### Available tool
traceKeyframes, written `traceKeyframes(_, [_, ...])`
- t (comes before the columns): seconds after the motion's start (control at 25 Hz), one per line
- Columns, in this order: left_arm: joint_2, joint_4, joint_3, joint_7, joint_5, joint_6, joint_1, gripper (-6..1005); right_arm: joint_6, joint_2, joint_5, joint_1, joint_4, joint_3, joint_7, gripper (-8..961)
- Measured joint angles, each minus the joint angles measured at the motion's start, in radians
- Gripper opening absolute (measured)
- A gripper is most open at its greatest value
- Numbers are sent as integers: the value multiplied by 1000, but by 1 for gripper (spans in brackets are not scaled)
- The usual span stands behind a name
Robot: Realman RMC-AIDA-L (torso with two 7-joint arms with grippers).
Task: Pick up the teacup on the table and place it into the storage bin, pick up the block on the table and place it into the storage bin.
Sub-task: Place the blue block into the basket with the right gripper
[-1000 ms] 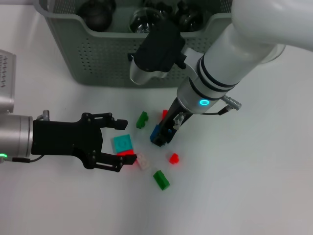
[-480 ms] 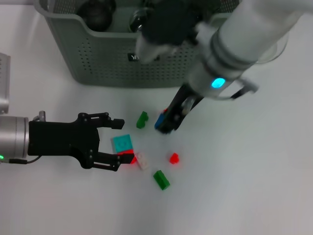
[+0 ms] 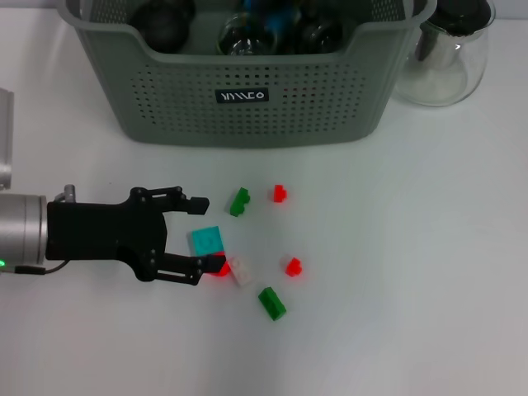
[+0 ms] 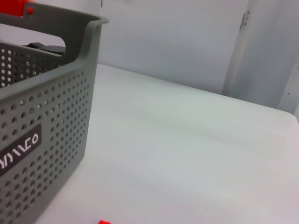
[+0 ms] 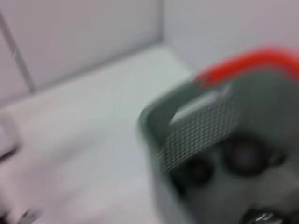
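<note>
The grey-green storage bin (image 3: 247,91) stands at the back of the white table, also seen as bin (image 4: 42,116) and bin (image 5: 187,135). Dark round teacups (image 3: 161,21) and a glass one (image 3: 243,33) lie inside it; no teacup shows on the table. Small blocks are scattered in front: a teal block (image 3: 206,240), a green block (image 3: 240,200), a red block (image 3: 280,193) and others. My left gripper (image 3: 200,239) lies low at the left, open, its fingertips either side of the teal block's near edge. My right gripper is out of view; its wrist camera looks down into the bin.
A clear glass carafe (image 3: 450,49) stands right of the bin. More blocks lie nearby: a white one (image 3: 241,271), a red one (image 3: 293,266) and a green one (image 3: 271,303). Bare table spreads to the right and front.
The right arm rose from the blocks with a blue block in its fingers and left the head view toward the bin. The left gripper has barely moved.
</note>
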Motion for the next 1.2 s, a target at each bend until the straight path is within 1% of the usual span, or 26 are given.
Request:
traceKeyframes(0.12, [0,0,0,0,-3,1,-2,888,93,-1,-59,43,83,25,-28,420])
traceKeyframes(0.2, [0,0,-1,0,-4,2,-3,888,190,4,-118,67,157,8,-40,420])
traceKeyframes(0.32, [0,0,-1,0,-5,2,-5,888,353,9,-183,111,316,-47,-53,421])
traceKeyframes(0.52, [0,0,-1,0,-5,2,-8,888,582,10,-193,182,556,-105,-75,420])
traceKeyframes(0.64, [0,0,-1,0,-5,2,-9,888,678,13,-193,206,652,-138,-76,419])
traceKeyframes(0.72, [0,0,0,0,-5,0,-9,888,746,15,-190,209,705,-168,-76,419])
traceKeyframes(0.84, [0,0,0,0,-5,-5,-9,887,829,20,-183,209,765,-203,-76,418])
traceKeyframes(0.92, [0,0,0,0,-5,-6,-10,887,861,21,-173,209,793,-229,-77,418])
traceKeyframes(1.08, [0,0,-2,0,-5,-6,-14,887,868,21,-146,203,807,-281,-78,417])
traceKeyframes(1.2, [1,0,-2,0,-6,-7,-16,887,860,19,-140,200,803,-290,-78,418])
